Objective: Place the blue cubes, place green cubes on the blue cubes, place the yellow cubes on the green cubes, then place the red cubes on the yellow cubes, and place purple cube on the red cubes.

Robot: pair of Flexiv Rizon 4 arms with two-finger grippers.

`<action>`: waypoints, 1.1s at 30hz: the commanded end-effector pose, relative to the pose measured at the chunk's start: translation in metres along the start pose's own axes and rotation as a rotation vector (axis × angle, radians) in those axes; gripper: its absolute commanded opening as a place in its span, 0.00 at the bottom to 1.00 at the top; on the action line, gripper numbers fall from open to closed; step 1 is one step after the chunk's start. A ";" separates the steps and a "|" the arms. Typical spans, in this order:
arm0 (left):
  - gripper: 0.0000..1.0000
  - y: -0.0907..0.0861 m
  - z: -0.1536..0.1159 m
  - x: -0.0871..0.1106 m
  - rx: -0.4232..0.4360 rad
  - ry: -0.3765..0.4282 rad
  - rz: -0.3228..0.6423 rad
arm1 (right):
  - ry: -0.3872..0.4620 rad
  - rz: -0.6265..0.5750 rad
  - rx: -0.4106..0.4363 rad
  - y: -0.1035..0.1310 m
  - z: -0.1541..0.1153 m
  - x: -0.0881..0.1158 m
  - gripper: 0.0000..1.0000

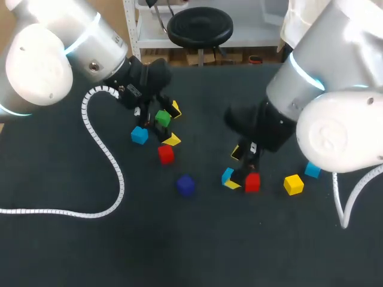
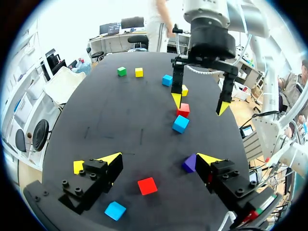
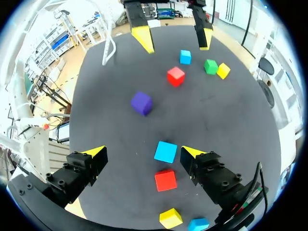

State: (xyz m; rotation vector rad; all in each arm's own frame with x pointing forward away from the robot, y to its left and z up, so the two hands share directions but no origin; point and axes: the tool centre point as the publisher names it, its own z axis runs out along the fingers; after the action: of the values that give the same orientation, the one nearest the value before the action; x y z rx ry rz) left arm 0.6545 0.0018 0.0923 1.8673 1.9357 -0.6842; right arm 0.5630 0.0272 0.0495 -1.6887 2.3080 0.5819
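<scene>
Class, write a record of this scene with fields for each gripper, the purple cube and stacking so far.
Left gripper: open, empty
Right gripper: open, blue cube between its fingers, not gripped
Purple cube: by itself, nothing on it
Stacking: no cube seen on another

A group of cubes [image 1: 166, 154] is located toward the table's [image 1: 191, 251] rear left. A second group [image 1: 293, 184] is located toward its right edge. A single cube [image 1: 185, 185] is positioned between them, nearer the front edge.
</scene>
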 end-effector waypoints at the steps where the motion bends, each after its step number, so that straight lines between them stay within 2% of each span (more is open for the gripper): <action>1: 1.00 0.001 0.000 0.000 0.003 -0.001 0.002 | 0.006 0.019 0.005 -0.003 0.015 0.008 1.00; 21: 1.00 0.001 0.000 0.000 0.003 -0.001 0.002 | 0.010 0.022 0.017 -0.017 0.032 0.027 1.00; 33: 1.00 0.001 0.000 0.000 0.003 -0.001 0.002 | -0.008 0.001 0.009 -0.027 0.037 0.012 1.00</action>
State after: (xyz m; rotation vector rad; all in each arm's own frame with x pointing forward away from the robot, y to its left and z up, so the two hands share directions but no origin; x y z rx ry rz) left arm 0.6545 0.0018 0.0923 1.8673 1.9357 -0.6842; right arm 0.5777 0.0232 0.0080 -1.6714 2.3020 0.5638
